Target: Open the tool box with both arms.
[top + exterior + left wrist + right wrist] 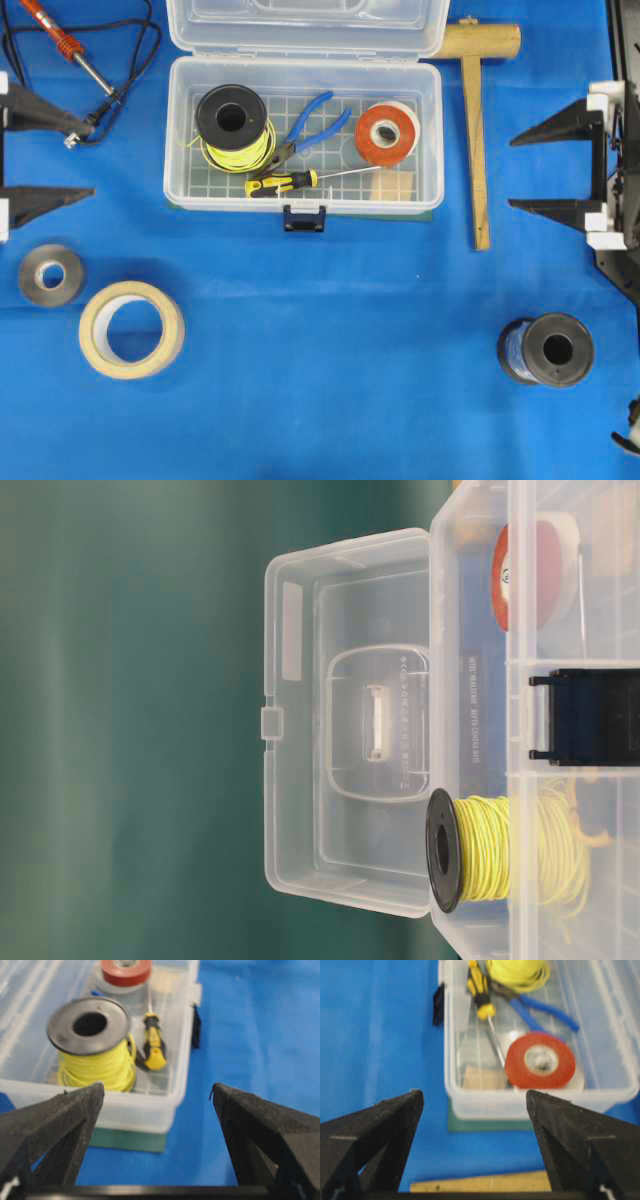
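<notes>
The clear plastic rectangular tool box (305,135) sits toward the bench's far edge, its lid (305,25) already swung fully back and its dark blue latch (304,218) hanging loose at the front wall. The left gripper (60,160) and right gripper (545,170) flank it, well apart from it, jaws spread wide and holding nothing. The thin, smooth plastic likely flexes and slips (light, though weighted by spools and pliers), so the latch tab or lid rim seems the surest hold.

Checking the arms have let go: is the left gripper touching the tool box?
Apart. In the overhead view the left gripper sits open at the table edge, with bare blue cloth between its tips and the tool box.
</notes>
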Controlling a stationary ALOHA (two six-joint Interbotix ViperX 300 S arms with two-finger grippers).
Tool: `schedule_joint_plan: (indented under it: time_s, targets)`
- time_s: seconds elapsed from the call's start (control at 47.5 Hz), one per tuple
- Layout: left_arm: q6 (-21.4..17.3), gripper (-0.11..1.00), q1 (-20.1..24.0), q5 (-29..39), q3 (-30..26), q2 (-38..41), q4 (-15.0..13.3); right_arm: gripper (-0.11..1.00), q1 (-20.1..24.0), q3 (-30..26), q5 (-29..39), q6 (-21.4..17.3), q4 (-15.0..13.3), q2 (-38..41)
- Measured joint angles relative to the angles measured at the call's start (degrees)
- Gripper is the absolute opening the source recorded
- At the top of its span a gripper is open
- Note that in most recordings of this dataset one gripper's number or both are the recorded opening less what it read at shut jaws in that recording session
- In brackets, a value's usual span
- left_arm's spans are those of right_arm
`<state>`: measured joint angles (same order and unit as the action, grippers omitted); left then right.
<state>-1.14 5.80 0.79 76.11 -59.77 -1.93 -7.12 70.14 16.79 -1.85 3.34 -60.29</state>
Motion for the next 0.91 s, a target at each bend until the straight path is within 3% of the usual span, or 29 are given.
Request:
schedule_joint_plan:
  time_s: [0.253, 0.905]
  targets:
    - [-0.09, 0.85, -1.58, 0.09, 2.9, -2.29, 0.09, 0.82, 0.0, 1.23, 0.0, -1.05, 0.18, -0.26]
    - [-0.09, 0.85, -1.58, 1.05, 2.9, -2.37, 0.09, 0.82, 0.0, 1.23, 0.0, -1.05, 0.09, -0.18]
